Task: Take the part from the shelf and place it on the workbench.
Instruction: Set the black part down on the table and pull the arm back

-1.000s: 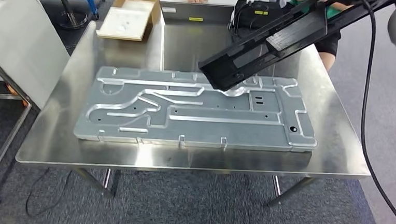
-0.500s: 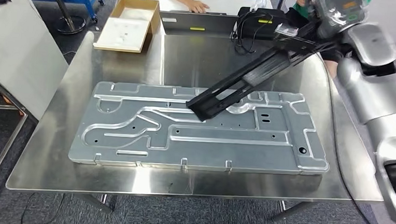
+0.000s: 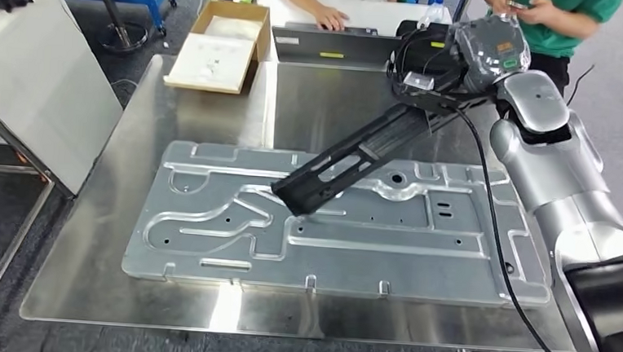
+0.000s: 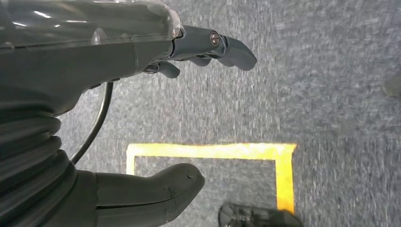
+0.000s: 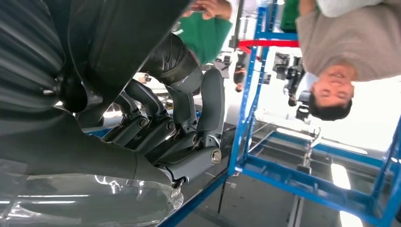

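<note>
A long black part (image 3: 358, 157) slants down across the steel workbench (image 3: 205, 129). Its upper end is gripped by my right hand (image 3: 449, 70) near the bench's far right. Its lower end sits over the middle of a large grey stamped metal plate (image 3: 231, 228) lying flat on the bench; I cannot tell whether it touches. In the right wrist view the dark fingers (image 5: 189, 118) of my right hand (image 5: 175, 132) curl around the black part (image 5: 118, 42). My left hand (image 4: 142, 109) hangs over grey carpet, fingers apart and holding nothing.
An open cardboard box (image 3: 218, 48) and a black bag (image 3: 418, 48) sit at the bench's far edge. Two people stand behind it, one resting a hand (image 3: 330, 18) on a white table. A white table (image 3: 29, 69) stands at the left. A black cable (image 3: 492, 236) hangs from my right arm.
The camera has shifted, moving the bench lower in the picture. The right arm has come forward and down; the part's lower end has swung left and down over the plate's middle.
</note>
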Motion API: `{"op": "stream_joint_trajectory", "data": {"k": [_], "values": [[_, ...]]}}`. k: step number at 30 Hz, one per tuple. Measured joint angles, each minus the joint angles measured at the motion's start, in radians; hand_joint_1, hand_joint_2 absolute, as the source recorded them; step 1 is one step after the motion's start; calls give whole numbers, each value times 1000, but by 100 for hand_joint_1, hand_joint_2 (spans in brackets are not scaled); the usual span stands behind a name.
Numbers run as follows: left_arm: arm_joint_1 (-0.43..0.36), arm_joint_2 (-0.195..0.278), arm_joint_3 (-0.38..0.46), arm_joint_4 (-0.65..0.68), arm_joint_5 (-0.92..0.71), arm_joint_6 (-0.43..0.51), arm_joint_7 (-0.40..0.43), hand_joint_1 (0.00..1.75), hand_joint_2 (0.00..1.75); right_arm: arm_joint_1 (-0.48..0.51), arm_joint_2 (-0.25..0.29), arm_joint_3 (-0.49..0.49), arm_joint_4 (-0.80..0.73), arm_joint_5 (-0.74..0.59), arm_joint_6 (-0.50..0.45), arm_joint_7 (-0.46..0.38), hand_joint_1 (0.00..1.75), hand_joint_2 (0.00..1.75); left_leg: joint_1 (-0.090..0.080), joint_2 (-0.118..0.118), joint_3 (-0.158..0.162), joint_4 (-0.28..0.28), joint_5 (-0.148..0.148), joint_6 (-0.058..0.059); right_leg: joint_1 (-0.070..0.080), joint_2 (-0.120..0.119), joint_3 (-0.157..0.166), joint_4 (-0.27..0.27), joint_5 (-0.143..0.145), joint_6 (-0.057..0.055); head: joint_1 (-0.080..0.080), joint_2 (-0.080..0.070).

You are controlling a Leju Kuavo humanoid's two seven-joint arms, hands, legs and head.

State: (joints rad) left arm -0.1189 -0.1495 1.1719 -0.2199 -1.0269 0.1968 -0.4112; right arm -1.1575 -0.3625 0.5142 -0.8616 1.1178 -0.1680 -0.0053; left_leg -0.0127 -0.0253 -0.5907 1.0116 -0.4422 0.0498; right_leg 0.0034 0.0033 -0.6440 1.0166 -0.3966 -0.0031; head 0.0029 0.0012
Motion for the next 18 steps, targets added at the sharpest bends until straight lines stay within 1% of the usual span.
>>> {"op": "stream_joint_trajectory", "data": {"k": [2, 3, 7, 11, 15, 18], "values": [[1, 1, 0, 0, 0, -2, -2, 0, 175, -1, 1, -3, 9, 8, -2, 5, 175, 175, 2, 1, -1, 1, -3, -1, -1, 1, 1, -5, -3, 6, 0, 0], [1, 2, 0, 0, 0, -2, -4, 0, 175, -1, 2, -5, 13, 12, -2, 8, 175, 175, 3, 1, -1, 0, -4, -1, -1, 2, 1, -5, -4, 7, 0, 0], [1, 2, -2, 0, -6, -4, -13, 0, 175, -1, 2, -11, 28, 35, -10, 19, 0, 0, 3, 2, 2, -5, -6, -5, -1, 3, 0, -5, -8, 3, 0, 0], [1, 3, -4, 0, -7, -28, -17, 0, 175, -3, 2, -25, 45, 49, -17, 26, 0, 0, 3, 2, 3, -7, -7, -6, -1, 3, 0, -4, -9, 2, 0, 0], [-1, 6, -5, 0, -6, -44, -21, 0, 0, -4, 2, -33, 58, 56, -21, 26, 0, 0, 3, 2, 4, -7, -7, -7, -1, 3, 0, -3, -9, 2, 0, 0], [-3, 6, -8, 0, -3, -25, -10, 0, 0, -4, 6, -37, 66, 61, -21, 26, 0, 0, 3, 2, 4, -7, -6, -7, -1, 3, 0, -3, -9, 1, 0, 0]]}}
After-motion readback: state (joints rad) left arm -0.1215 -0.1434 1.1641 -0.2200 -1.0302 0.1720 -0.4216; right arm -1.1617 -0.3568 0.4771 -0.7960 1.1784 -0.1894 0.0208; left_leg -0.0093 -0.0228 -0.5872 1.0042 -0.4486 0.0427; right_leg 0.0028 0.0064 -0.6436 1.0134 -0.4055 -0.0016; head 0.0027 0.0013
